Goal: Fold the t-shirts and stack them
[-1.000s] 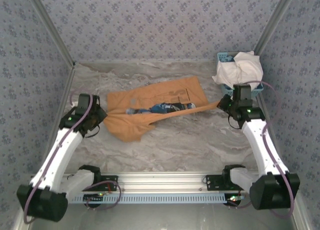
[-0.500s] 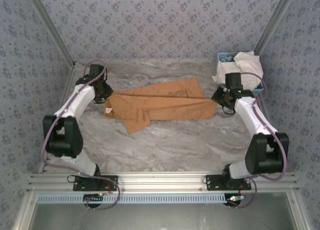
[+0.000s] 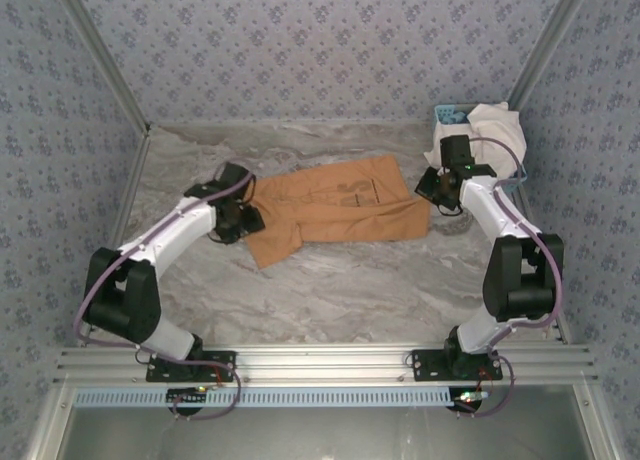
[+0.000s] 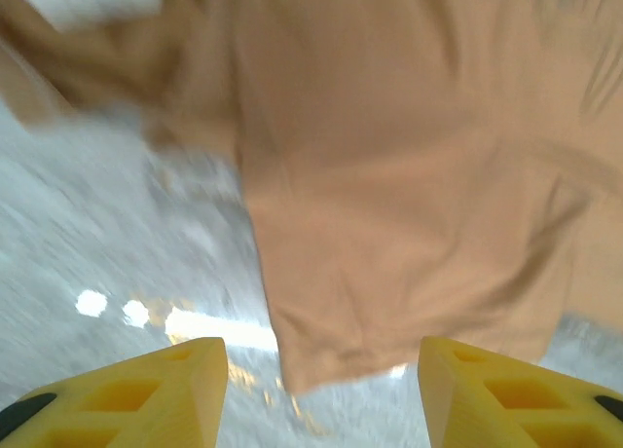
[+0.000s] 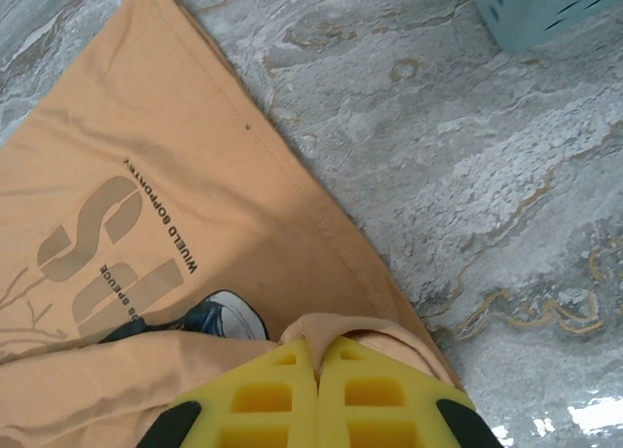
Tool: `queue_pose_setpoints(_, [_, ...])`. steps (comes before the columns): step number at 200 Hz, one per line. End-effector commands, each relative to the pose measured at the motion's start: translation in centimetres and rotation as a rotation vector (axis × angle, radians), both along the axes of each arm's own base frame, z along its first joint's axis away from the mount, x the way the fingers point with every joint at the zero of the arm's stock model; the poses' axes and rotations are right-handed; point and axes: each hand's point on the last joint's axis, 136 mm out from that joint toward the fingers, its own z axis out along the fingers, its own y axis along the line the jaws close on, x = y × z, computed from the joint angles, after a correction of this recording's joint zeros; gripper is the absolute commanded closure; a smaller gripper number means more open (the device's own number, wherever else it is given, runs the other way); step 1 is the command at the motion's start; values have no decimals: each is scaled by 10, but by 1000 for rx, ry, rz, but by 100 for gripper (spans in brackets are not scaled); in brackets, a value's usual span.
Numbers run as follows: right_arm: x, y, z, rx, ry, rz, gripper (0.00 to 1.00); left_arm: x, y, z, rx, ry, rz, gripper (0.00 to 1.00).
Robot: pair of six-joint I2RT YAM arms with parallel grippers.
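The tan-orange t-shirt (image 3: 335, 208) lies folded lengthwise across the middle of the table, with one sleeve pointing toward the near left. At its left end my left gripper (image 3: 245, 222) hovers open. In the left wrist view the yellow fingers (image 4: 146, 394) stand wide apart, and the sleeve's hem (image 4: 389, 224) lies just beyond them. My right gripper (image 3: 430, 188) is shut on a pinched fold of the tan shirt's right edge (image 5: 355, 331). Brown lettering and a bit of the blue print (image 5: 209, 321) peek out beside that fold. The white t-shirt (image 3: 482, 132) is heaped in the basket.
The light-blue plastic basket (image 3: 447, 113) stands at the back right corner, close behind my right wrist; its corner (image 5: 545, 5) shows in the right wrist view. Patterned walls close in the table on three sides. Bare marble tabletop (image 3: 380, 280) lies in front of the shirt.
The near half of the tan shirt was carried over the printed front. My left gripper opened, let go and moved right to the sleeve. My right gripper kept its hold.
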Motion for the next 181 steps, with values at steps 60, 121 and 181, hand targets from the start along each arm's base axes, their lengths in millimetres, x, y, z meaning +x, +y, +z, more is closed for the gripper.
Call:
queue_pose_setpoints(60, [-27,16,7,8,6,22,100,-22,-21,-65,46,262,19,45])
queue_pose_setpoints(121, [-40,18,7,17,4,19,100,-9,-46,-77,99,251,-37,88])
queue_pose_setpoints(181, [-20,26,73,41,-145,69,100,56,24,81,175,-173,153,100])
